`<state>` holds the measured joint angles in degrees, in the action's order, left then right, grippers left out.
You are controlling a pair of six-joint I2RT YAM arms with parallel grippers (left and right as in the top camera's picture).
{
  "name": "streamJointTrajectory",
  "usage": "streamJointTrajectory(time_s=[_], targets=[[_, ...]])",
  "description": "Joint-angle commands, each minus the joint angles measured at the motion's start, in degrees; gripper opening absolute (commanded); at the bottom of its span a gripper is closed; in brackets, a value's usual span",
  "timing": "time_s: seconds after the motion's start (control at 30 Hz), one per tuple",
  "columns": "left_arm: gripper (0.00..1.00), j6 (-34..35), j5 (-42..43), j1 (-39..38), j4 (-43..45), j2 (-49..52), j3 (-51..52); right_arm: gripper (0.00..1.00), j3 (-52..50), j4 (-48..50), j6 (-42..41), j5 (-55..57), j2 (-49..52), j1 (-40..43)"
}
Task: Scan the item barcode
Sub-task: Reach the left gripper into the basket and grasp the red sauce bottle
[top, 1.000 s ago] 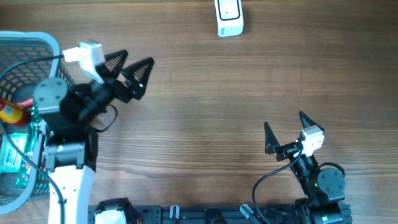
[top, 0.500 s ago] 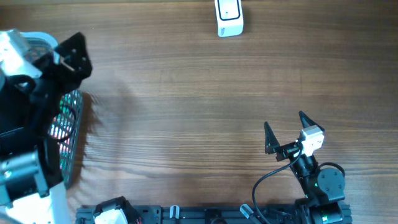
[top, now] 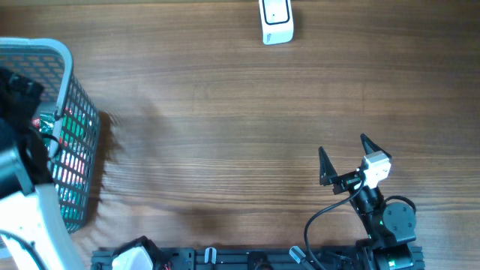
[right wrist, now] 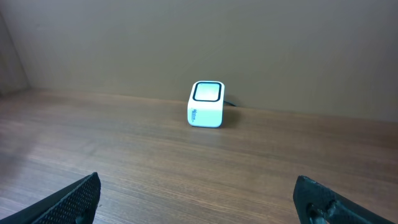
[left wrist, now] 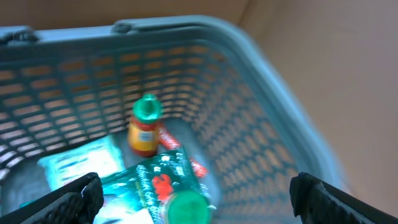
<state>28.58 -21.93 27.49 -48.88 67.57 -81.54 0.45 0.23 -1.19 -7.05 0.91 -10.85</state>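
The white barcode scanner (top: 276, 21) stands at the table's far edge; in the right wrist view the scanner (right wrist: 206, 104) is well ahead of my right gripper (right wrist: 202, 202). That right gripper (top: 345, 154) is open and empty near the front right. My left gripper (left wrist: 199, 205) hangs open over the grey basket (left wrist: 186, 28), gripping nothing. Below it lie a small bottle with a green cap (left wrist: 145, 127), a green packet (left wrist: 158, 180), a round green lid (left wrist: 186, 208) and a pale teal packet (left wrist: 81, 163). From overhead both arms show, the left one at the left edge.
The mesh basket (top: 75, 112) stands at the table's left edge, its wall rising beside the left arm. Bare wooden tabletop (top: 240, 135) stretches between the basket, the scanner and the right arm. A plain wall backs the scanner.
The left arm has swung left, from the table beside the basket to above the basket's inside, jaws still open. The right arm and the scanner have not moved.
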Motion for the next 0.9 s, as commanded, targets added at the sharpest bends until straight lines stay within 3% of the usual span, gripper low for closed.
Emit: streamJointTrajectory(time_s=[0.0, 0.07, 0.23, 0.57, 0.73, 0.87], targets=[[1.0, 3.5, 8.6, 8.7, 0.0, 5.0, -0.7, 1.0, -0.1, 0.2, 0.1, -0.4, -0.1, -0.2], [1.0, 3.7, 13.0, 13.2, 1.2, 8.5, -0.7, 1.0, -0.1, 0.2, 0.1, -0.4, -0.1, -0.2], [1.0, 9.9, 13.7, 18.7, 2.3, 16.9, -0.7, 1.0, -0.1, 0.2, 0.1, -0.4, -0.1, -0.2], [1.0, 9.6, 14.9, 18.9, 13.9, 28.7, -0.7, 1.0, -0.1, 0.2, 0.1, -0.4, -0.1, -0.2], [0.93, 9.6, 14.9, 18.9, 17.7, 33.6, -0.7, 1.0, -0.1, 0.2, 0.1, -0.4, -0.1, -0.2], [0.78, 9.6, 15.3, 18.9, 19.5, 35.3, -0.7, 1.0, -0.1, 0.2, 0.1, -0.4, -0.1, -0.2]])
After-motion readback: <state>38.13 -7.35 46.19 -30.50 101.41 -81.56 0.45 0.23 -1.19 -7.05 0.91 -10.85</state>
